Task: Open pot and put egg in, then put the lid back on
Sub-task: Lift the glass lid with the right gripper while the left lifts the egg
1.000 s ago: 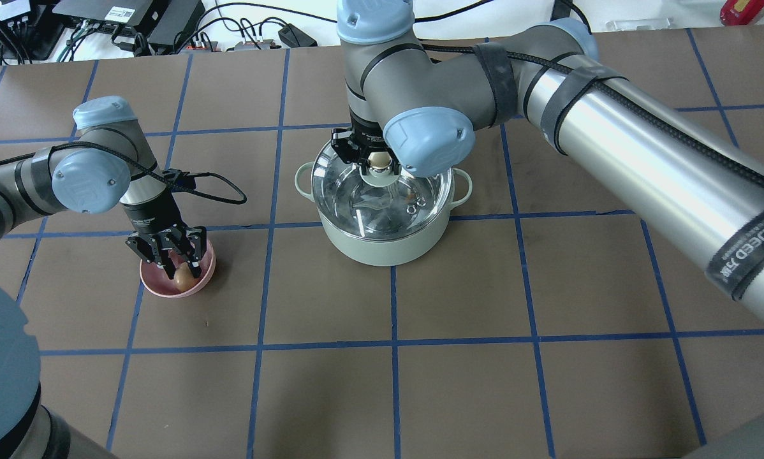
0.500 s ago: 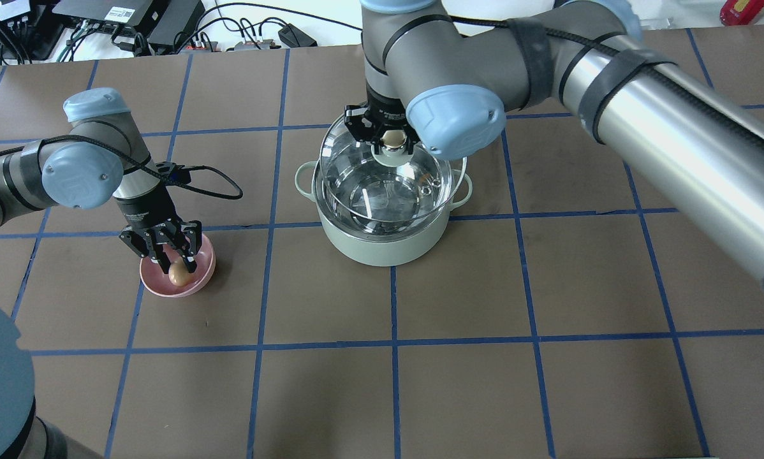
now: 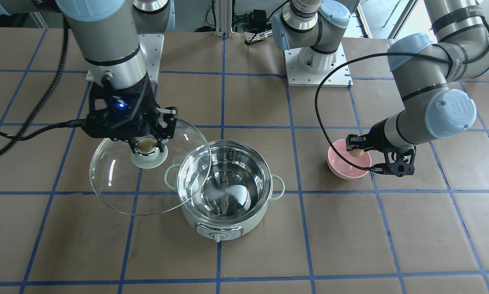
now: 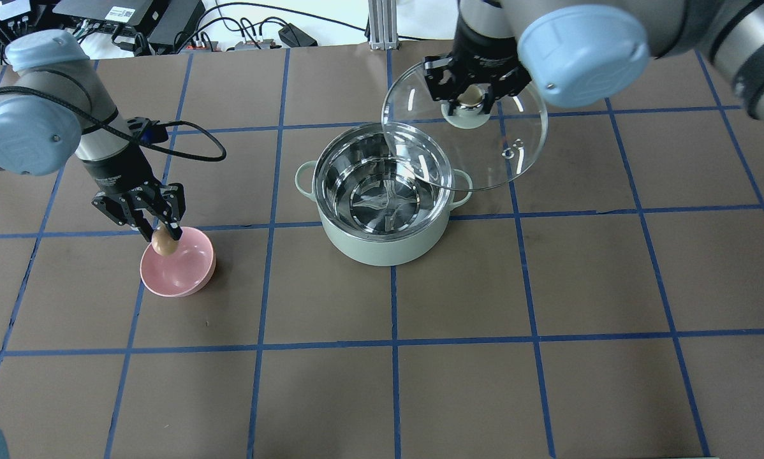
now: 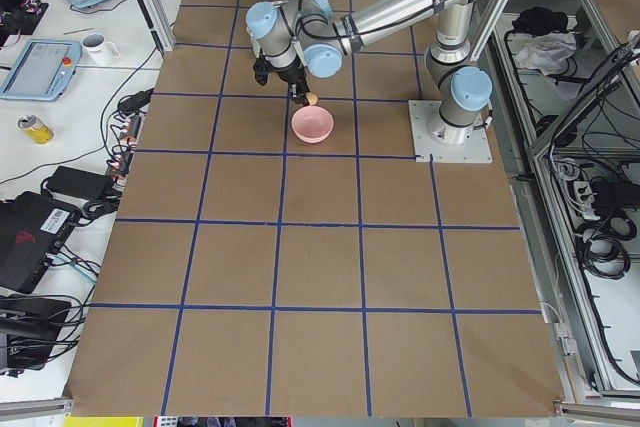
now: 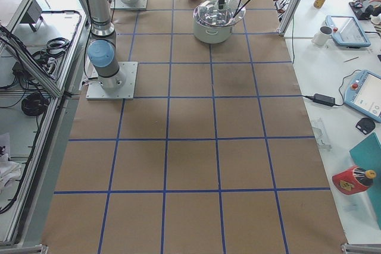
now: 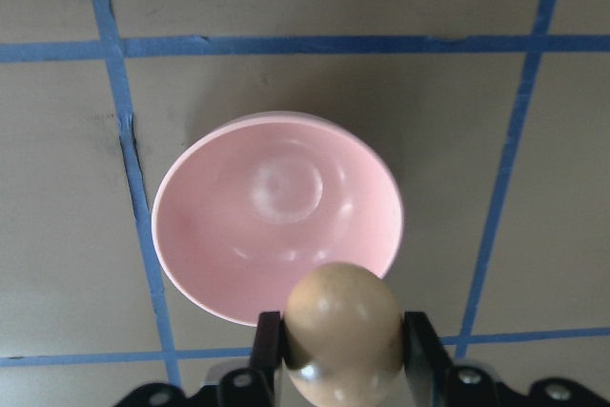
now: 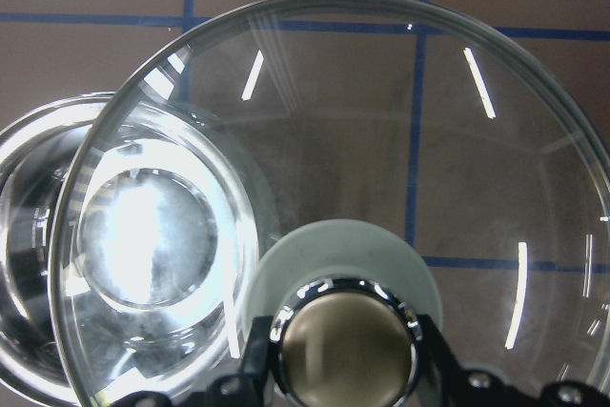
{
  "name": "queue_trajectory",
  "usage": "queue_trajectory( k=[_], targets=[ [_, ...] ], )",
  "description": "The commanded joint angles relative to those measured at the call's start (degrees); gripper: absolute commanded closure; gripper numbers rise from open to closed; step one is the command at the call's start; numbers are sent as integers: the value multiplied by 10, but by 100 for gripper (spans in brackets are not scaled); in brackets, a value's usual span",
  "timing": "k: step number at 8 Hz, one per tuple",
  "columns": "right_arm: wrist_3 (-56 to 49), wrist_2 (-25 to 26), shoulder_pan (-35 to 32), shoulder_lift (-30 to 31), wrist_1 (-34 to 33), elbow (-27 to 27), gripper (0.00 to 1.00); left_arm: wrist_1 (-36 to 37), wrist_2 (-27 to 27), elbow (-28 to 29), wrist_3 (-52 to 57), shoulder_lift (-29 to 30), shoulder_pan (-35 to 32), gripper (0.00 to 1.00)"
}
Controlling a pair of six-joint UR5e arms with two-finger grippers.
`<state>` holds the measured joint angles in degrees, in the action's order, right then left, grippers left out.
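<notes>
The mint-white pot (image 4: 385, 245) (image 3: 218, 228) stands open near the table's middle, its steel inside empty. My right gripper (image 4: 470, 97) (image 3: 146, 143) is shut on the beige knob of the clear glass lid (image 4: 516, 150) (image 3: 118, 192) (image 8: 400, 140) and holds it in the air, beyond and to the right of the pot in the overhead view. My left gripper (image 4: 163, 243) (image 3: 356, 152) is shut on the tan egg (image 4: 162, 243) (image 7: 343, 316) and holds it just above the rim of the pink bowl (image 4: 184, 271) (image 7: 257, 226).
Blue tape lines grid the brown table (image 4: 484, 382). Cables and electronics (image 4: 133, 19) lie along the far edge. A black cable (image 4: 191, 150) loops off my left wrist. The pot's control knob (image 3: 217, 237) faces the operators' side.
My right gripper has lifted the lid off the pot and carried it up and to the right. My left gripper has closed on the egg and raised it out of the pink bowl.
</notes>
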<state>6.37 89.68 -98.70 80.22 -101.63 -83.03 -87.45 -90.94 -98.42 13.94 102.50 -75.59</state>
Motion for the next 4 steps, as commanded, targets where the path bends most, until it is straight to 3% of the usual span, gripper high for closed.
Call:
queue_trajectory(
  k=[1, 4],
  targets=[
    [-148, 14, 112, 47, 51, 0, 100, -1, 79, 26, -98, -35, -68, 76],
    [-215, 14, 165, 63, 72, -7, 100, 63, 113, 47, -329, -27, -218, 78]
  ],
)
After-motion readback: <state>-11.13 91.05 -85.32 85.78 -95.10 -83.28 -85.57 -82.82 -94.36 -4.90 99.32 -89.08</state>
